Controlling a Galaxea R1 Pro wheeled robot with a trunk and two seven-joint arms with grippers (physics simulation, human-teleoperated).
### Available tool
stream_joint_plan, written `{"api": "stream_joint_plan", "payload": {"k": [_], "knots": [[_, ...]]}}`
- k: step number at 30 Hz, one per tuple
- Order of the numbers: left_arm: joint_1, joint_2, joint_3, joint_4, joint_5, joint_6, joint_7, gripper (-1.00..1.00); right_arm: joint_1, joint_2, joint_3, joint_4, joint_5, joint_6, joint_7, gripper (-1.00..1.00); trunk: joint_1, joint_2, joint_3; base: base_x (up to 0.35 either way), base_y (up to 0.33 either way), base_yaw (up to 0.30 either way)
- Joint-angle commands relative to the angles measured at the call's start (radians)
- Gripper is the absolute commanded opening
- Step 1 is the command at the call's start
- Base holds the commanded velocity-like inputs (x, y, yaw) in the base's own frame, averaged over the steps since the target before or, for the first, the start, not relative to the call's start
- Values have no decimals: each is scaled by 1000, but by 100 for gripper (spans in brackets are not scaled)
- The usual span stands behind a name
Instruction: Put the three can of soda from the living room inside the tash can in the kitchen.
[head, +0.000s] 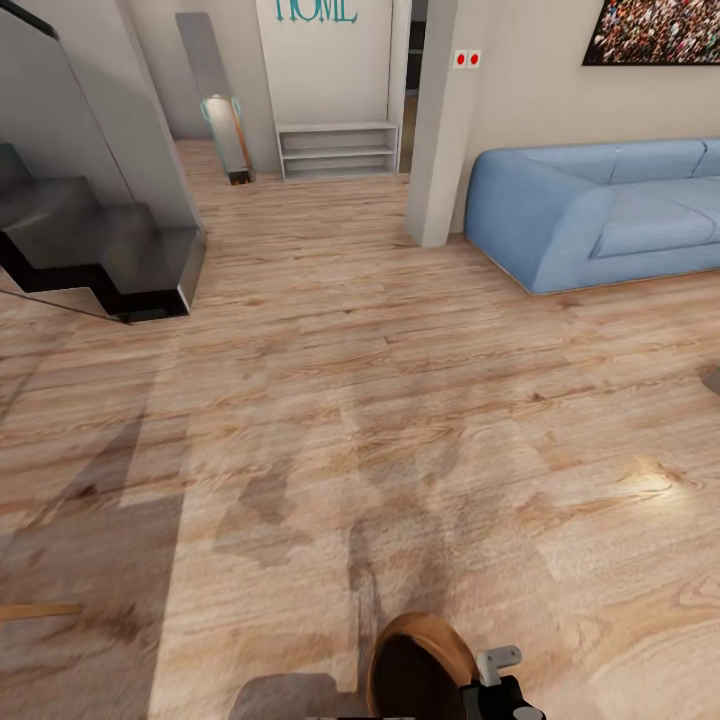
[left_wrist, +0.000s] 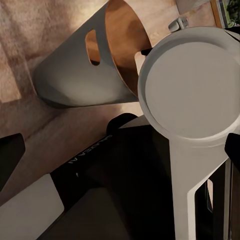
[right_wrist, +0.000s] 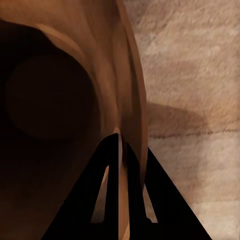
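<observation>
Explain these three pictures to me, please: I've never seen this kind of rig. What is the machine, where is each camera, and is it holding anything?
This is a simulated wheeled robot with two arms. The head camera looks down over a wood plank floor, with a blue sofa, dark stairs and a white shelf beyond. The other two pictures come from cameras by each gripper. The right gripper pinches the rim of a round grey bin, the trash can, whose inside looks dark. The left wrist camera sees that bin from outside, past the robot's own body. No soda cans are visible.

Sofa (head: 600, 215) far right on floor (head: 330, 420); stairs (head: 100, 250) far left; shelf (head: 337, 150) behind, centre; trash can (head: 420, 665) nearest, bottom centre.
</observation>
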Motion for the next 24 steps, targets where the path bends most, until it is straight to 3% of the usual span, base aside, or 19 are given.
{"api": "stream_joint_plan", "payload": {"k": [1,24], "knots": [[0,0,0,0,0,0,0,100,0,0,0,1,1,0,0,-100,0,0,0,0,0,0],[0,0,0,0,0,0,0,100,0,-1,-1,-4,0,-1,0,-100,0,0,0,0,0,0]]}}
